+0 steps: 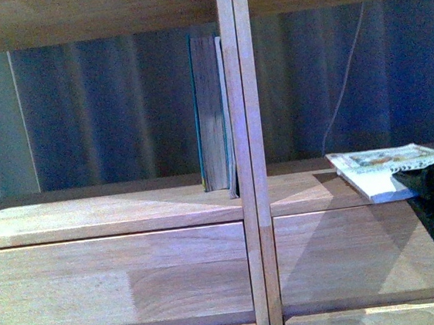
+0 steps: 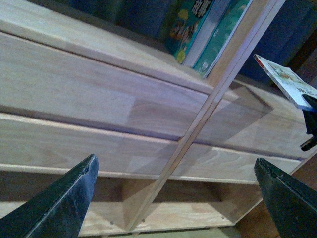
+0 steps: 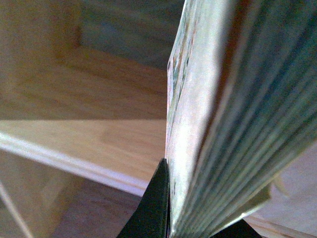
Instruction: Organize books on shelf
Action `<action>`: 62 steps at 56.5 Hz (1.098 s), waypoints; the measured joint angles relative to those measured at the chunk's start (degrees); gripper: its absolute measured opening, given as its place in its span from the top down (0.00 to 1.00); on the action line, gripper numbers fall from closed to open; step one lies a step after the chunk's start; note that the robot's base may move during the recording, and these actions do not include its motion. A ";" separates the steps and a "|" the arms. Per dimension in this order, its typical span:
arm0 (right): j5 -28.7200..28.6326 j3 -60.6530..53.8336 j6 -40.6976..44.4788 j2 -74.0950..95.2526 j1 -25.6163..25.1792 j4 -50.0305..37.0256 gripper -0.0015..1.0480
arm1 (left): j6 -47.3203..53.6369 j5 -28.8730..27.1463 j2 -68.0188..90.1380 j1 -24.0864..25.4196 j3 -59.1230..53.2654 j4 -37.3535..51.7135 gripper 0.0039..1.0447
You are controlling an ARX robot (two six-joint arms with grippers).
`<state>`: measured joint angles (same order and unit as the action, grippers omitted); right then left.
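The light-wood shelf [image 1: 106, 214] fills the front view, split by its vertical divider [image 1: 244, 128]. A teal-covered book [image 1: 210, 113] with yellowed pages stands upright in the left compartment, against the divider; the left wrist view shows its colourful cover [image 2: 190, 25]. My right gripper [image 1: 424, 179] is shut on the white paperback book [image 1: 384, 166], held roughly flat over the front edge of the right compartment. In the right wrist view the paperback [image 3: 223, 99] sits edge-on beside a dark finger [image 3: 153, 208]. My left gripper [image 2: 176, 198] is open and empty, low in front of the drawer fronts [image 2: 99, 79].
A blue curtain [image 1: 102, 105] shows behind the open-backed shelf. A thin white cable [image 1: 344, 79] hangs behind the right compartment. Plain drawer fronts [image 1: 112, 274] run below the shelf board. Beneath them is an open bottom bay [image 2: 163, 198].
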<state>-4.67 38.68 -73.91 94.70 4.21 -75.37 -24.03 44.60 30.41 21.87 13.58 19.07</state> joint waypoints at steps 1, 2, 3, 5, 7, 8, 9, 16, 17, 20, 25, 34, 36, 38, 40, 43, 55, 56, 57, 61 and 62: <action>-0.66 0.00 0.48 -0.50 0.09 -0.39 0.93 | -0.35 0.42 1.60 -0.02 0.63 1.22 0.07; -1.11 0.00 0.85 -0.98 0.13 -0.66 0.93 | -2.25 1.11 4.81 -0.13 1.92 3.56 0.07; -1.53 0.02 1.33 -1.46 0.24 -0.92 0.93 | -3.10 1.44 6.43 -0.17 2.62 4.68 0.07; -2.14 0.02 2.23 -2.29 0.50 -1.20 0.93 | -5.49 2.80 11.41 -0.39 4.96 7.72 0.07; -2.64 0.02 3.41 -2.97 0.98 -1.53 0.93 | -8.76 4.52 16.44 -0.59 7.56 10.29 0.07; -2.71 0.02 3.54 -3.04 1.05 -1.57 0.93 | -11.85 5.51 19.63 -0.81 9.33 11.93 0.07; -2.89 0.02 3.98 -3.30 1.40 -1.81 0.93 | -14.40 6.12 22.97 -1.05 11.17 13.66 0.07; -3.48 -0.15 6.14 -3.50 3.30 -3.34 0.93 | -26.21 5.97 37.16 -2.99 19.89 19.63 0.07; -3.58 -0.35 6.71 -3.50 3.72 -3.80 0.93 | -28.81 5.49 39.23 -3.58 21.29 20.35 0.07; -3.74 -0.66 6.97 -3.50 4.15 -4.13 0.93 | -32.48 5.55 42.56 -4.81 23.61 21.88 0.07; -4.39 -0.94 6.88 -3.48 4.94 -4.26 0.93 | -37.11 5.60 45.77 -8.70 26.64 25.09 0.07; -4.42 -1.20 6.67 -3.45 5.29 -4.28 0.93 | -39.56 4.17 46.45 -15.82 29.99 27.78 0.07; -4.37 -1.36 6.62 -3.45 5.29 -4.31 0.93 | -40.06 3.43 46.69 -17.25 30.56 28.02 0.07; -4.33 -1.53 6.54 -3.45 5.31 -4.31 0.93 | -40.44 2.91 46.97 -18.49 30.95 28.24 0.07; -4.35 -1.77 6.45 -3.45 5.35 -4.31 0.93 | -40.70 2.36 47.32 -19.63 31.30 28.22 0.07; -4.37 -1.99 6.38 -3.45 5.42 -4.31 0.93 | -40.85 1.60 47.74 -21.16 31.67 28.22 0.07; -4.42 -3.69 6.10 -3.45 6.12 -4.31 0.93 | -39.56 -1.75 48.65 -28.15 32.54 25.79 0.07; -4.42 -3.85 6.05 -3.45 6.12 -4.31 0.93 | -39.26 -1.90 48.65 -28.55 32.54 25.66 0.07; -4.42 -3.91 6.05 -3.45 6.12 -4.31 0.93 | -39.12 -1.97 48.65 -28.72 32.54 25.51 0.07; -4.39 -4.37 5.99 -3.45 6.12 -4.31 0.93 | -38.51 -2.25 48.65 -29.48 32.54 24.83 0.07; -4.39 -4.52 5.99 -3.45 6.12 -4.31 0.93 | -38.27 -2.29 48.65 -29.66 32.54 24.79 0.07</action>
<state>-9.06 34.15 -67.92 91.24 10.33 -79.68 -62.30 42.30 79.07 -7.79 46.13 43.86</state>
